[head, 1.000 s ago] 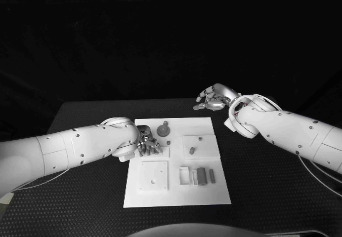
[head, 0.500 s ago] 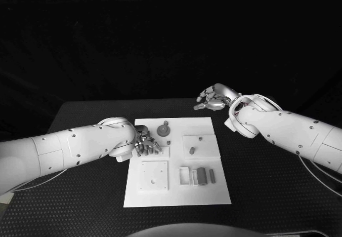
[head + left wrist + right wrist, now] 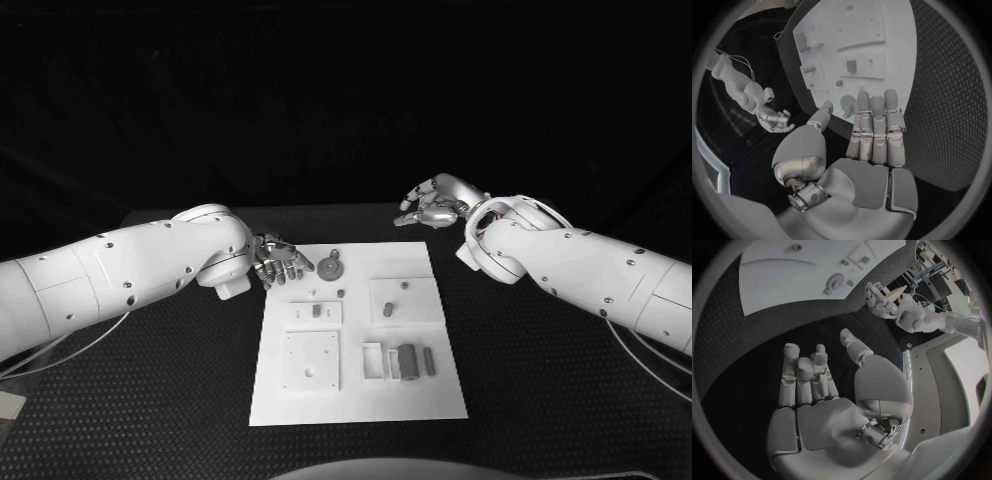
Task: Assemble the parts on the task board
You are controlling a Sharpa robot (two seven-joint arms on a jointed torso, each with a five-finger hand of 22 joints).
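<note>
Head view: both hands empty and off the task board, a pick not yet begun.

The left hand hovers at the far-left edge of the task board, fingers spread and loose, grasping nothing; in the left wrist view its fingertips point toward the round disc part just to its right. The right hand hangs over bare tabletop beyond the board's far-right corner, fingers loosely curled, holding nothing. Grey cylinders lie beside the near-right trays. I judge the step to be choosing a part; next, the left hand must descend and close on the small peg beside the disc.
</note>
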